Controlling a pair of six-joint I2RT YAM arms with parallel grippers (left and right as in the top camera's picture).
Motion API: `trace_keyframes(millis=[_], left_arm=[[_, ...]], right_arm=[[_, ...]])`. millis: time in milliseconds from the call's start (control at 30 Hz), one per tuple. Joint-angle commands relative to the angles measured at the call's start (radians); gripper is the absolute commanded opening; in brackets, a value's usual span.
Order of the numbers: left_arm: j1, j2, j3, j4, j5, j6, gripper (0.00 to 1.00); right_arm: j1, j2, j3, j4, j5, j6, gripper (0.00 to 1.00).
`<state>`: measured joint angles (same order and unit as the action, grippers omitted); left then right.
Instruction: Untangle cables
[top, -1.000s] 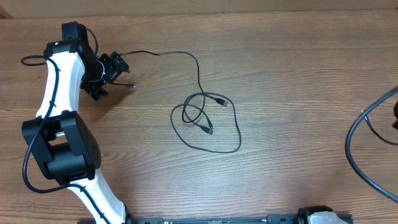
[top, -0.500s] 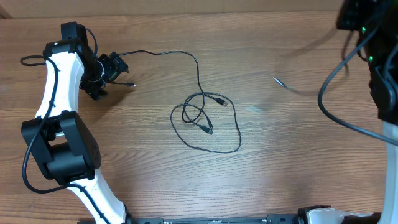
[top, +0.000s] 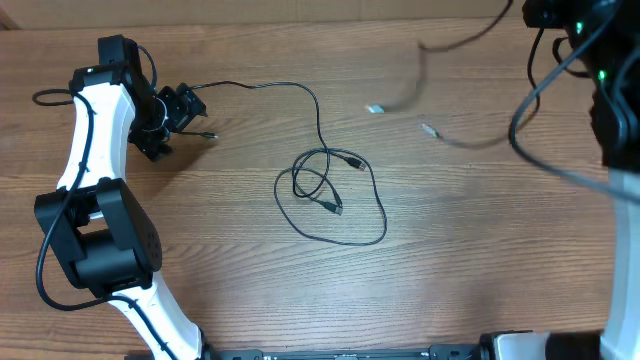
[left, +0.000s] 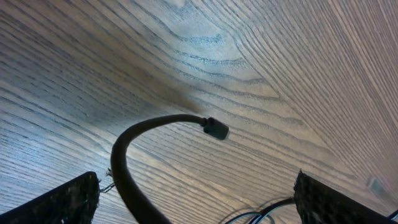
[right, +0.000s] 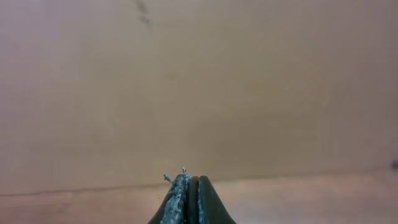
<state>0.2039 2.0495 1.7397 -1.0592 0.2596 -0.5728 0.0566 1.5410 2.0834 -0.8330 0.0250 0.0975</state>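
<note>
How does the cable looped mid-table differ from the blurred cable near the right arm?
The looped cable lies flat on the table, sharp; the lifted cable is blurred, apparently airborne. The looped cable crosses itself; the lifted cable runs as an open strand. The looped cable's tail reaches the open left gripper; the lifted cable leads toward the shut right gripper. Both are thin dark cords with small plug tips.

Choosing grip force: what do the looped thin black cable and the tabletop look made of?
The looped thin black cable looks rubber or plastic-sheathed, matte, bending in soft curves. The brown tabletop looks like wood or wood-look laminate: streaky grain, slight sheen.
</note>
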Motion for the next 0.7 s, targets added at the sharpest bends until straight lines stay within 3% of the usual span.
trace_keyframes(millis=[0,233,667], left_arm=[[0.005,-0.009,-0.005,-0.003,-0.008,0.012,1.0],[0.005,-0.009,-0.005,-0.003,-0.008,0.012,1.0],[0.005,-0.009,-0.005,-0.003,-0.008,0.012,1.0]], right_arm=[[-0.074,0.115,0.011,-0.008,-0.008,0.011,0.04],[-0.267,0.29,0.011,-0.006,-0.156,0.024,0.04],[-0.655,0.494,0.011,0.122,-0.184,0.041,0.04]])
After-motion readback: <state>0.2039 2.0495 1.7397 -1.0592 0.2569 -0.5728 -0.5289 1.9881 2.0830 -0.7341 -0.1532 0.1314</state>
